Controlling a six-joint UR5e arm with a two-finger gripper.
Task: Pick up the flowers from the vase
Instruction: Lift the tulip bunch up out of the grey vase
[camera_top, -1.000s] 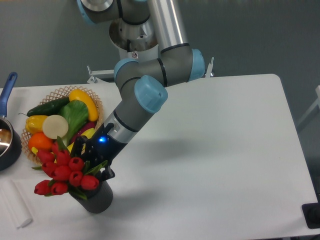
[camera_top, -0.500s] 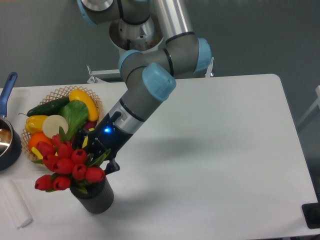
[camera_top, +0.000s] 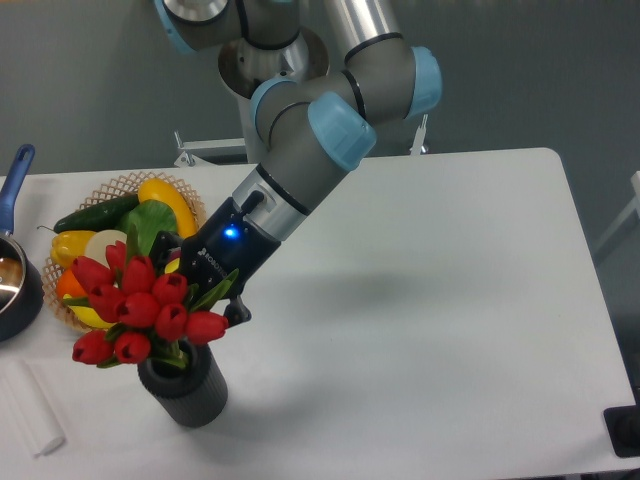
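The flowers (camera_top: 140, 308), a bunch of red tulip buds with green leaves, are held above the vase (camera_top: 184, 385), a small dark grey ribbed cylinder near the table's front left. The stems still reach down into the vase's rim. My gripper (camera_top: 198, 296) is shut on the flowers' stems just right of the buds; its fingertips are partly hidden by leaves. A blue light glows on the gripper body.
A wicker basket (camera_top: 112, 186) with toy fruit and vegetables stands behind the flowers. A dark pot with a blue handle (camera_top: 14, 178) is at the left edge. A white object (camera_top: 28, 408) lies at the front left. The white table (camera_top: 430, 320) extends to the right.
My gripper has risen with the flowers, lifting the bunch higher out of the vase. The arm has moved up and slightly right. The vase has stayed in place.
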